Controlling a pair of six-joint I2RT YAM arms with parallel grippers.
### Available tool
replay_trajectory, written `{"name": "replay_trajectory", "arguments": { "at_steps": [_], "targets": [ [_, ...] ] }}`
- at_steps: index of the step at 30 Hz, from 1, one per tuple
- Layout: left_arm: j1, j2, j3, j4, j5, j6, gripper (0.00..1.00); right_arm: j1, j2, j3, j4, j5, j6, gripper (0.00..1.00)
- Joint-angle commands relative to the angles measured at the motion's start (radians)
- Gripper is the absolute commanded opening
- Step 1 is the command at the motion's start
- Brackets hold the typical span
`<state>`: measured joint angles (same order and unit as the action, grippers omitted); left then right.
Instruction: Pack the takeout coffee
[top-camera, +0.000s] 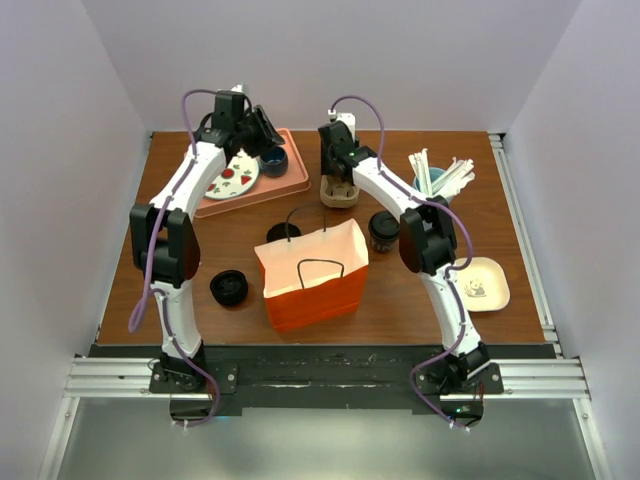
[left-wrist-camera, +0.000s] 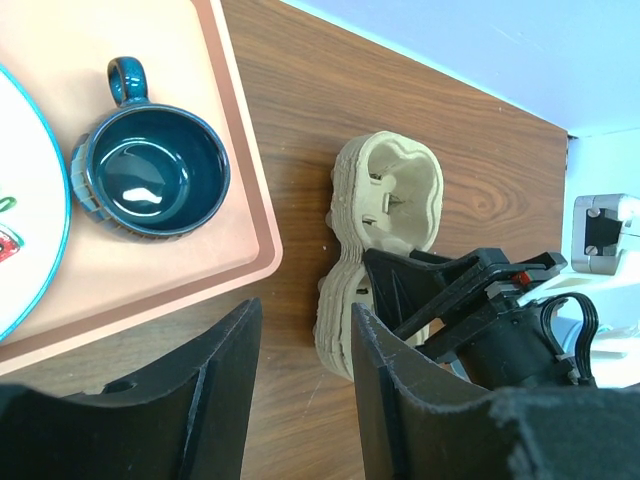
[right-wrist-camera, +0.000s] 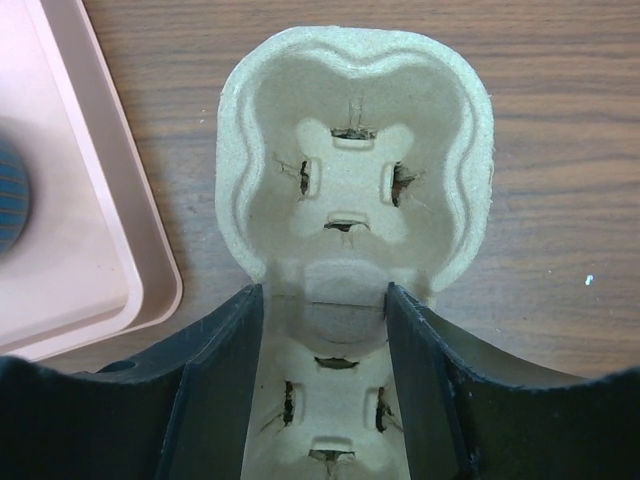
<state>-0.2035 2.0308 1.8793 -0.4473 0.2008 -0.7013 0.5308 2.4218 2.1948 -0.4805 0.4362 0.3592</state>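
From above, the coffee (top-camera: 383, 230) stands up straight on the bench (top-camera: 220, 240), with its black lid on top, so its long way runs up and down. It sits just beside the top right corner of the orange bag (top-camera: 312, 278), close to the right arm's elbow. Neither arm holds it. The left fingers (top-camera: 262, 132) hang over the far end of the pink tray (top-camera: 270, 192). The right fingers (top-camera: 335, 165) are down at the paper carrier (top-camera: 341, 192), which lies behind the bag.

The left wrist view shows the left fingers (left-wrist-camera: 225, 390) apart, with bench and the edge of the carrier showing between them. A blue mug (left-wrist-camera: 150, 170) sits on the tray (left-wrist-camera: 245, 150), its mouth facing up. The carrier (left-wrist-camera: 385, 215) lies near the tray.

The right wrist view shows the right fingers (right-wrist-camera: 215, 385) apart over the near half of the carrier (right-wrist-camera: 355, 150). The carrier is wider than the gap between them. I cannot tell if they touch it. The coffee is in neither wrist view.
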Motion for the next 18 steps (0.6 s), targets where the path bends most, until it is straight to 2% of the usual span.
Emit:
{"name": "replay_trajectory", "arguments": {
  "at_steps": [1, 6, 18],
  "targets": [
    [-0.010, 0.002, 0.047, 0.007, -0.009, 0.029, 0.46, -0.003, -0.084, -0.017, 0.049, 0.016, 0.012, 0.58],
    [-0.017, 0.006, 0.050, 0.010, -0.012, 0.025, 0.46, -0.005, -0.093, -0.015, 0.053, 0.022, 0.007, 0.62],
    [-0.020, -0.004, 0.049, 0.001, -0.028, 0.040, 0.45, -0.011, -0.059, -0.018, 0.023, 0.038, 0.009, 0.49]
  ]
}}
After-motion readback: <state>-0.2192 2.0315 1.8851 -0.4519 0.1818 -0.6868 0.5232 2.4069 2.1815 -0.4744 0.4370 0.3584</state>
